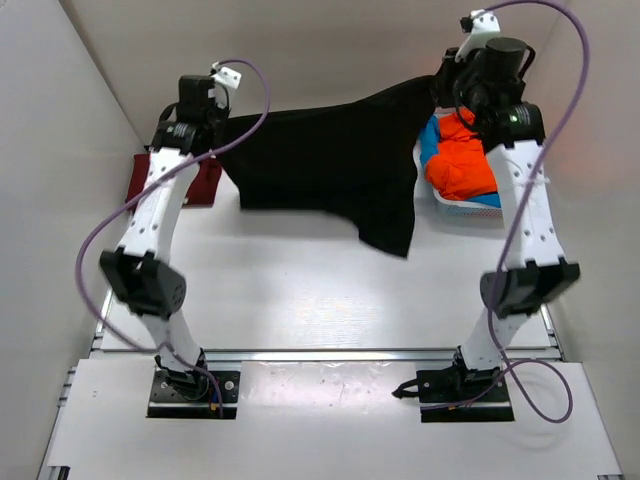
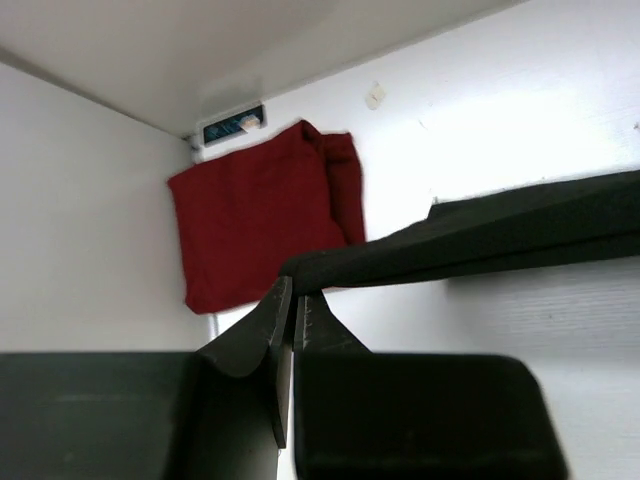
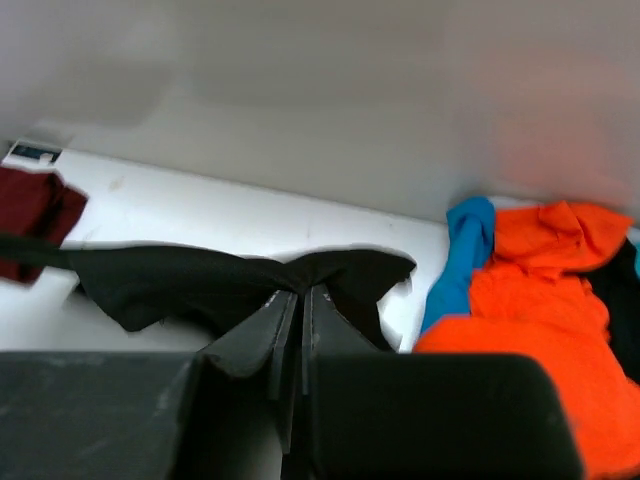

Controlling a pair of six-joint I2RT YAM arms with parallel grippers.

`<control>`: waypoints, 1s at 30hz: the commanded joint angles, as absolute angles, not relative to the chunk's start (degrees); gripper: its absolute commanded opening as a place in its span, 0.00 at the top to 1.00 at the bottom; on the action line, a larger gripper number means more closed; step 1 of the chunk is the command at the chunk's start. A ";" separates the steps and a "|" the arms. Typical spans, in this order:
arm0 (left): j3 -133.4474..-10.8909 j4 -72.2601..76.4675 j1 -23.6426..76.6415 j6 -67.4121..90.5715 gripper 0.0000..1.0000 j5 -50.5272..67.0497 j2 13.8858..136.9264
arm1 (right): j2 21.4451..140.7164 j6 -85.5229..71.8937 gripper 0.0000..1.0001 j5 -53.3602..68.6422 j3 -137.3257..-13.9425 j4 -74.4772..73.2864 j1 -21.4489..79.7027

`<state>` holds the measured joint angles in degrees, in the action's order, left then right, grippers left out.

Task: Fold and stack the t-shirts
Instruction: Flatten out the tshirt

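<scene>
The left end effector [image 2: 291, 290] and right end effector [image 3: 300, 293] each pinch a corner of the black t-shirt [image 1: 330, 165]; soft, light cloth, likely sagging unless held taut.

The white table [image 1: 300, 300] carries a folded dark red t-shirt [image 2: 255, 225], lying flat beyond and left of the jaws of the left gripper [image 2: 290, 292]. A white basket [image 1: 462, 208] stands to the right of the jaws of the right gripper [image 3: 300, 295], apparently on the table too.
</scene>
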<state>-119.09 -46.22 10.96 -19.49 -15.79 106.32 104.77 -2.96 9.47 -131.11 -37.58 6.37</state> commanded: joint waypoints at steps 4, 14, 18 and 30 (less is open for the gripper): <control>-97.17 -33.76 15.55 -24.07 0.95 -16.26 85.97 | 80.47 -0.53 1.00 4.32 -101.09 -26.85 11.67; -58.66 -30.85 17.84 -28.82 0.95 -12.75 69.19 | 51.61 -9.49 1.00 3.77 -49.08 -20.38 19.24; -47.05 -31.81 17.14 -31.54 0.96 -11.26 62.07 | 43.79 -17.73 1.00 3.79 -38.52 -22.84 28.27; -30.33 -37.70 16.97 -37.09 0.96 -13.01 48.08 | 38.05 -21.01 1.00 11.68 -31.55 -29.35 28.65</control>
<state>-31.00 -36.47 17.93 -36.05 -13.02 49.91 37.45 -21.19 8.25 -29.89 -29.61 29.39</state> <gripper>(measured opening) 0.114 0.008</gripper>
